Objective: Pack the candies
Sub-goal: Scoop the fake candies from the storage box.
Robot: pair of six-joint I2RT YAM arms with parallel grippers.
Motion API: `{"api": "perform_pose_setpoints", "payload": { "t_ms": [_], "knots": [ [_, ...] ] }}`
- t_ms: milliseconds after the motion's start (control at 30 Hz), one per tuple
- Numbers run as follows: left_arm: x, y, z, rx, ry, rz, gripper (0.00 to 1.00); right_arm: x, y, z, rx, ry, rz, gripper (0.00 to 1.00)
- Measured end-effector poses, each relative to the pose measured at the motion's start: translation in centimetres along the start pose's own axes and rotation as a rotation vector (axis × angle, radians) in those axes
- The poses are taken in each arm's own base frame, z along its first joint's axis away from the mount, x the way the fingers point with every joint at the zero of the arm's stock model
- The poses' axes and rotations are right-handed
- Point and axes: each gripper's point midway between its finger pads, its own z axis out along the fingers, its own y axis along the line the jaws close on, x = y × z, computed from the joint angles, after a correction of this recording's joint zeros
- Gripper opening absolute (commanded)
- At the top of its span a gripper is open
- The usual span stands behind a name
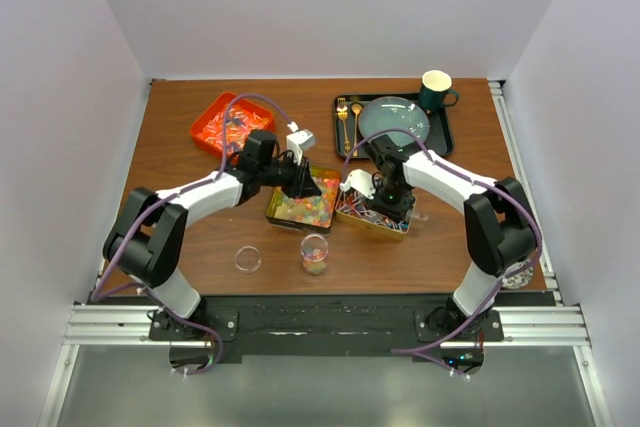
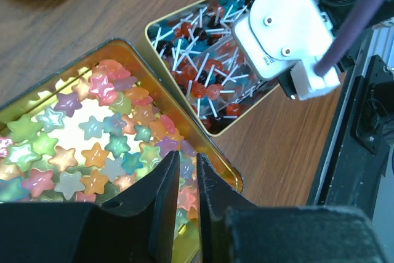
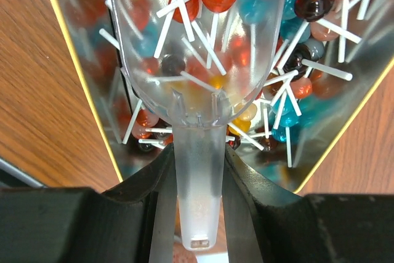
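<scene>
Glossy star-shaped candies (image 2: 92,133) fill a gold tin (image 1: 300,209). My left gripper (image 2: 188,155) hangs above the back part of the tin, jaws almost touching with nothing between them; it also shows in the top view (image 1: 303,185). A second gold tin (image 1: 365,215) holds lollipops (image 3: 308,4) with white sticks. My right gripper (image 3: 198,152) is shut on the handle of a clear plastic scoop (image 3: 197,60). The scoop's bowl lies in that tin with a few lollipops in it. A clear cup (image 1: 314,253) partly filled with candies stands in front of the tins.
A round clear lid (image 1: 247,259) lies left of the cup. A red tray (image 1: 222,127) of wrapped candies sits at the back left. A black tray (image 1: 440,132) at the back right carries a plate (image 1: 395,119), gold cutlery (image 1: 345,117) and a dark mug (image 1: 436,90).
</scene>
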Motion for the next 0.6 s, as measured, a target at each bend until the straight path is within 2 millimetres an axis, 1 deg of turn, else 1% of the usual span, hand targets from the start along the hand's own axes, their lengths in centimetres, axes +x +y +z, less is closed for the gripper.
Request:
{"api": "perform_pose_setpoints", "payload": {
  "t_ms": [67, 167, 333, 467, 600],
  "knots": [
    [-0.7, -0.3, -0.6, 0.005, -0.006, 0.014, 0.3, 0.1, -0.1, 0.0, 0.001, -0.026, 0.01, 0.0],
    [-1.8, -0.7, -1.3, 0.023, -0.007, 0.035, 0.33, 0.3, -0.4, -0.2, 0.011, -0.072, 0.03, 0.0],
    [-4.1, -1.0, -3.0, 0.041, -0.023, 0.06, 0.34, 0.9, -0.3, -0.7, 0.032, -0.14, 0.028, 0.0],
    [-5.4, -0.5, -4.3, 0.03, -0.047, 0.066, 0.34, 1.6, 0.1, -1.0, 0.044, -0.155, 0.006, 0.0],
    [-5.7, 0.5, -5.3, 0.005, -0.062, 0.051, 0.35, 2.2, 0.4, -1.0, 0.049, -0.169, 0.007, 0.0]
  ]
}}
